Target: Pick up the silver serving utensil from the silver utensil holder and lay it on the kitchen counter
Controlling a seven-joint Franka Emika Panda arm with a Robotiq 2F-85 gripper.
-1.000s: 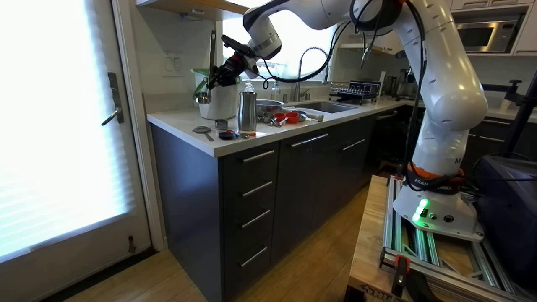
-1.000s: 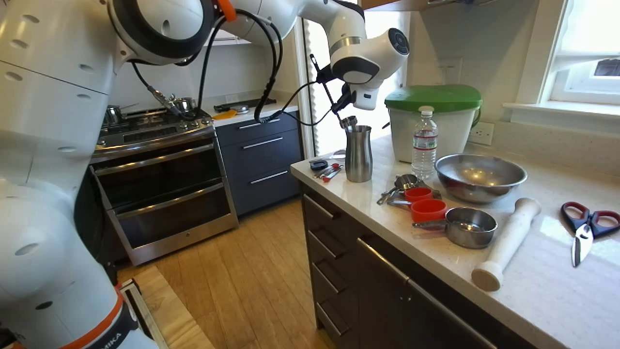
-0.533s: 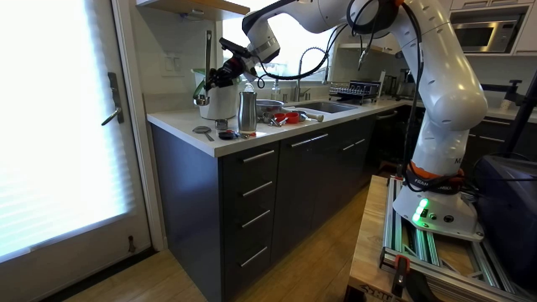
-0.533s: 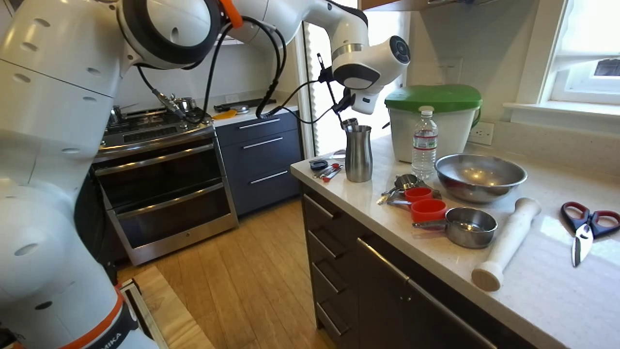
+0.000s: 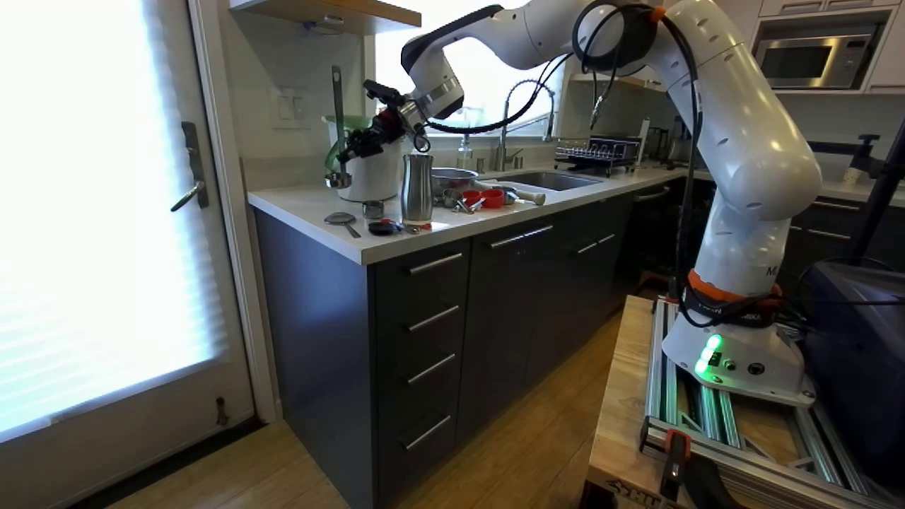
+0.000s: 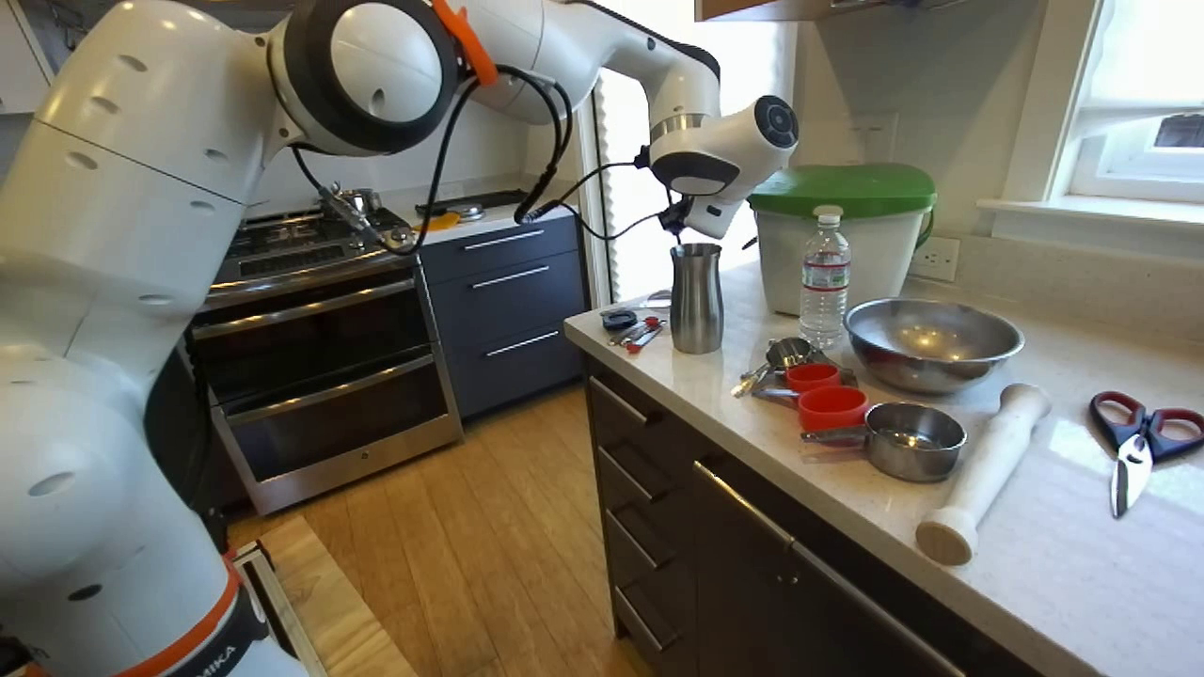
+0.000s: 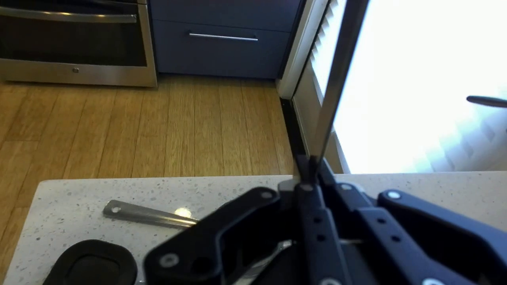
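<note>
The silver serving utensil, a ladle [image 5: 338, 92], hangs nearly upright with its cup end down. My gripper [image 5: 343, 154] is shut on its lower handle, above the kitchen counter [image 5: 304, 201]. In the wrist view the handle [image 7: 340, 67] rises from between the closed fingertips [image 7: 315, 166]. The cup shows in an exterior view beside the white bin, apart from the counter. The silver utensil holder [image 5: 417, 187] stands upright near the counter's front edge, and also shows in an exterior view [image 6: 697, 301]. There the gripper [image 6: 675, 224] is above and behind it, and the ladle's cup is hidden.
A white bin with a green lid [image 6: 837, 235], a water bottle [image 6: 825, 277] and a metal bowl [image 6: 931, 343] stand behind the holder. Red measuring cups [image 6: 832, 407], a wooden pestle [image 6: 983, 475] and scissors [image 6: 1135, 447] lie nearby. A flat strainer [image 5: 341, 218] lies near the counter corner.
My gripper has moved down with the ladle, and toward the door side. The ladle's handle has swung from leaning slightly one way to slightly the other. The objects on the counter have not moved.
</note>
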